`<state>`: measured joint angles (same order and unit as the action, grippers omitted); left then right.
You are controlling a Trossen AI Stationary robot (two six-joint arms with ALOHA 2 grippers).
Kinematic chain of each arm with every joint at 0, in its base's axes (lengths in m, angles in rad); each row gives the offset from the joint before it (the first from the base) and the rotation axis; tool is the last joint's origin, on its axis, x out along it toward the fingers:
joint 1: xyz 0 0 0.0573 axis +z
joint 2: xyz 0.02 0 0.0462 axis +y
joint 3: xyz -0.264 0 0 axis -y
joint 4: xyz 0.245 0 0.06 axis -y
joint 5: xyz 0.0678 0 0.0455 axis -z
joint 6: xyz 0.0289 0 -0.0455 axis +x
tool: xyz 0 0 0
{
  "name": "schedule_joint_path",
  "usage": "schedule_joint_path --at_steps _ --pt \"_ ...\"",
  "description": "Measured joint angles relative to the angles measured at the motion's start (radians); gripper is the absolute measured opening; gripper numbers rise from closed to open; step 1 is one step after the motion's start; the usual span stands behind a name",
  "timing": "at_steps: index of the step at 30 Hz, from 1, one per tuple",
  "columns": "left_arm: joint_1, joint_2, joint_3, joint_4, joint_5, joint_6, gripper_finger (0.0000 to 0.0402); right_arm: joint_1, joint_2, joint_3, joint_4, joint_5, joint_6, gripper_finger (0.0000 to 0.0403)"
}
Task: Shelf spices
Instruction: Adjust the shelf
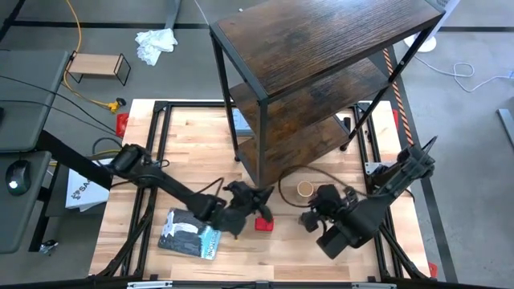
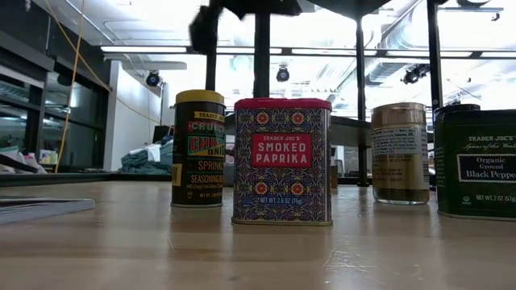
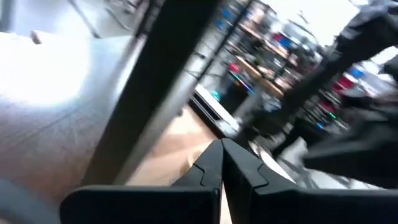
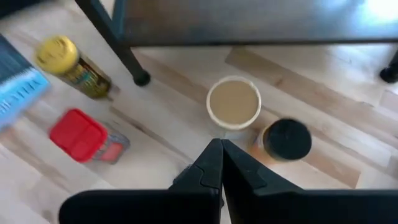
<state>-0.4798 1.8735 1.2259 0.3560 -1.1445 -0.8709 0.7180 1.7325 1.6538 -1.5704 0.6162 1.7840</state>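
Five spice containers stand upright on the table near the shelf (image 1: 321, 64). They are a yellow-lidded jar (image 2: 198, 149) (image 4: 59, 55), a red paprika tin (image 2: 282, 161) (image 1: 263, 223) (image 4: 78, 134), a tan-lidded jar (image 1: 305, 189) (image 4: 233, 102) (image 2: 400, 153), a black-lidded brown jar and a black-topped pepper tin (image 4: 286, 138) (image 2: 477, 161). The brown jar stands beside the tan-lidded jar. My left gripper (image 1: 259, 197) (image 3: 222, 149) is shut, in the air over the yellow-lidded jar and beside the red tin. My right gripper (image 1: 308, 217) (image 4: 221, 146) is shut, above the table just on the near side of the tan-lidded jar.
A flat blue-grey packet (image 1: 189, 234) (image 4: 18, 87) lies on the table's near left part. The shelf's black legs (image 4: 118, 43) stand on the table close behind the spices. A small light-wood rack (image 1: 98, 67) and a white cloth (image 1: 157, 42) lie on the floor beyond the table.
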Motion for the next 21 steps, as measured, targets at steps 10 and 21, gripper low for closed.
schedule_joint_path --at_steps 10,21 --pt "0.061 0.079 0.119 -0.021 -0.1 -0.008 0.0 0.029 -0.113 0.0 -0.001 0.087 -0.057 0.0" --pt "0.023 -0.046 0.119 -0.33 -0.321 -0.01 0.0 0.031 -0.127 0.0 -0.001 0.075 -0.189 0.0"
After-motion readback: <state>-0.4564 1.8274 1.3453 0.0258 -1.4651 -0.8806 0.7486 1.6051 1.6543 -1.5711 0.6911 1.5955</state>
